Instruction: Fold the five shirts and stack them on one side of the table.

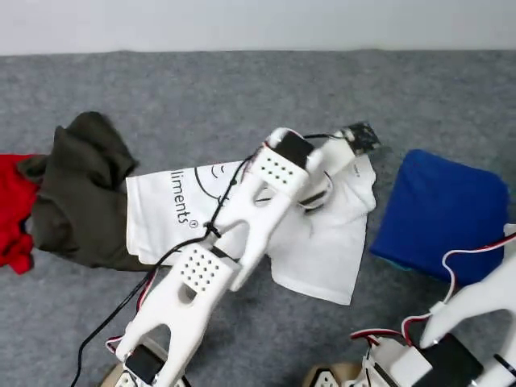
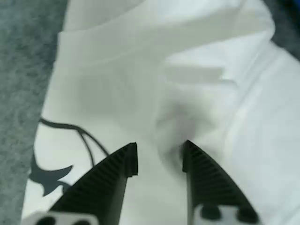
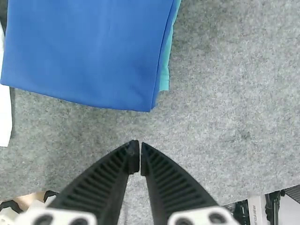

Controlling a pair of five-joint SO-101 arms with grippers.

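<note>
Black ribbed fingers point(image 2: 117, 171) of the left tool point(image 2: 159, 157) fill the near edge of the left wrist view. They are spread, one on each side of a raised wrinkle in the white shirt point(image 2: 140, 84), and have not closed on it. In the high view the left arm point(image 1: 210, 274) reaches from the lower left of the frame up to the centre, with the tool hidden under its wrist.

The white shirt point(image 1: 322, 250) lies partly spread at the middle of the grey tabletop point(image 1: 242, 89). Its long axis runs from left of centre towards the right, and its printed part shows to the left of the arm. The cloth sits directly beneath the left tool, so this arm is much the nearer one, and the tool still has to move over the shirt before it closes.

A folded blue shirt point(image 1: 439, 214) rests at the right of the frame, just beside the white one, with a teal shirt point(image 3: 165, 70) showing under its edge. The right tool point(image 3: 139, 152) is pressed together and empty, over bare tabletop near that stack.

An olive shirt point(image 1: 76, 189) and a red shirt point(image 1: 12, 210) lie crumpled at the left, apparently not yet folded.
</note>
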